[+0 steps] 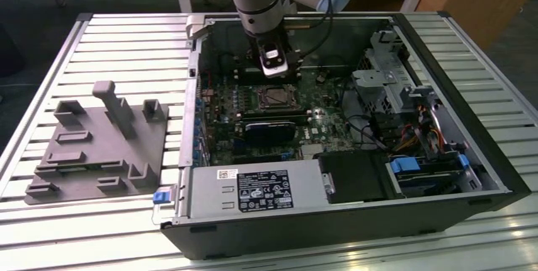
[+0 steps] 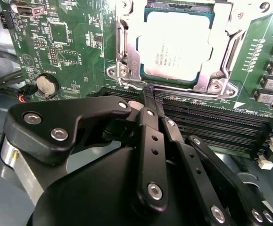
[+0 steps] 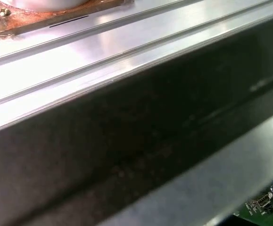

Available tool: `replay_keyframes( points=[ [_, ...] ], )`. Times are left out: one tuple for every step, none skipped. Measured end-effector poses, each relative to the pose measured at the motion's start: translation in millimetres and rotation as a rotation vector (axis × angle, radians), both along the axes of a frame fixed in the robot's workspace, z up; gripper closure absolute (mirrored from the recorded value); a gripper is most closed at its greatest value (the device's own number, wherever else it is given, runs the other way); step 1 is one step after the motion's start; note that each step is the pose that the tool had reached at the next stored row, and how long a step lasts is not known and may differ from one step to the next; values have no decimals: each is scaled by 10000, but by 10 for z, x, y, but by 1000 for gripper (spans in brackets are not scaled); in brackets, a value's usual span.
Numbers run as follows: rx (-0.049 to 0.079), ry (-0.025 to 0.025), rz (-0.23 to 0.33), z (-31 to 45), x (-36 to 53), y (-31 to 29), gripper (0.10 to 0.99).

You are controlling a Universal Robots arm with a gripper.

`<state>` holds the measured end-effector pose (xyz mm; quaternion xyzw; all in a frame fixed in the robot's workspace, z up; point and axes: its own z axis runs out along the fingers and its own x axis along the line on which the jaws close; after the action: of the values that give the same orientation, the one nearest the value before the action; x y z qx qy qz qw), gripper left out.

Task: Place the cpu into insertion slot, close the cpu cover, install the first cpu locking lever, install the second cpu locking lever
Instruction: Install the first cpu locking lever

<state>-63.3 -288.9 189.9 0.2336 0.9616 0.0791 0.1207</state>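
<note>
Gripper (image 1: 273, 68) hangs inside the open black computer case (image 1: 336, 236) in the exterior view, close by the dark square insertion slot (image 1: 276, 96). In the second wrist view its black fingers (image 2: 149, 127) are clenched empty beside the slot, where the pale silvery cpu (image 2: 174, 44) sits under the grey metal-frame cpu cover (image 2: 127, 61).

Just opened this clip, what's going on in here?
A robot arm is working inside an open PC case. The cpu sits in the slot on the motherboard, and the cover lies down around it. The gripper is shut, with its tips right at the cover's edge.
</note>
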Motion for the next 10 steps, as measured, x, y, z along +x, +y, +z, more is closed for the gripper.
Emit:
replay_keyframes(
  points=[
    [0, 0, 0, 0, 0, 0, 980],
    [-1, 1, 0, 0, 1, 0, 980],
    [-1, 1, 1, 0, 2, -1, 980],
    [-1, 1, 1, 0, 3, -2, 980],
    [-1, 1, 1, 0, 4, -3, 980],
    [-1, 0, 1, 0, 5, -4, 980],
    [-1, 0, 1, 0, 6, -5, 980],
    [-2, 0, 0, 0, 7, -6, 980],
    [-2, 0, 1, 0, 8, -7, 980],
    [-1, 0, 1, 0, 9, -9, 980]
  ],
)
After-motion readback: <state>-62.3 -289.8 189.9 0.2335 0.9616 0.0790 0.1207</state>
